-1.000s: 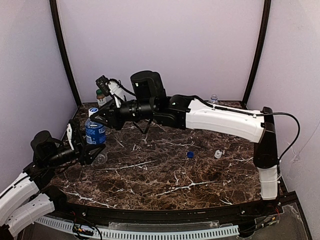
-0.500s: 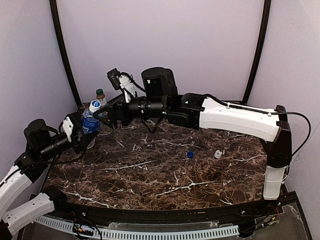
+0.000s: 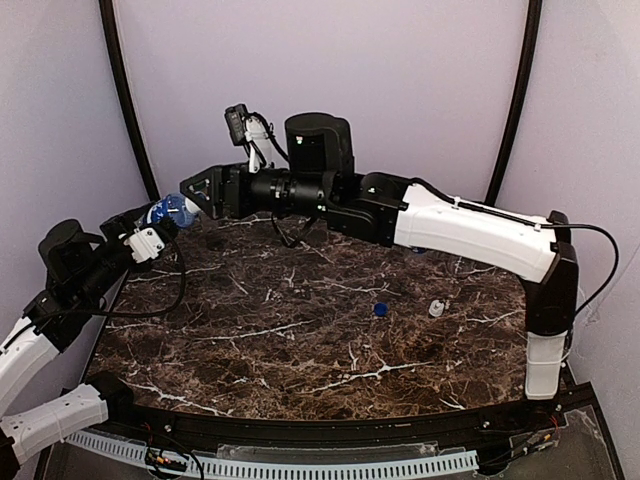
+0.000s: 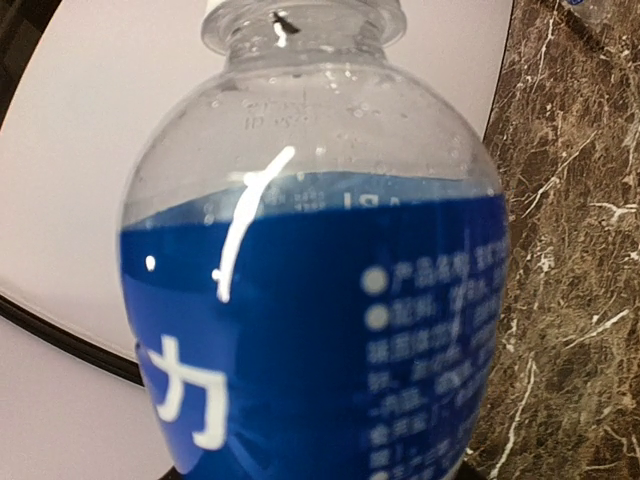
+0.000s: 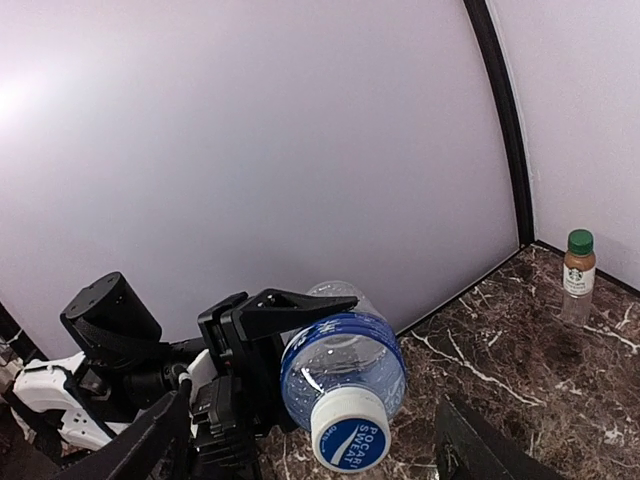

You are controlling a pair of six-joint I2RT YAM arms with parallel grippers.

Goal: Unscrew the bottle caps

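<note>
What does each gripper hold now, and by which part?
Left gripper grips the clear blue-labelled plastic bottle around its labelled body; right gripper, open, holds nothing.

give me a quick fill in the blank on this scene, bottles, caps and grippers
1. The left gripper holds the blue-labelled bottle, and its white cap is still ____ the neck.
2. The right gripper faces that cap with its jaws ____.
3. The brownish bottle by the wall has a ____ cap.
4. On the table, the loose cap left of the white one is ____.

Missing words: on; open; green; blue
</note>
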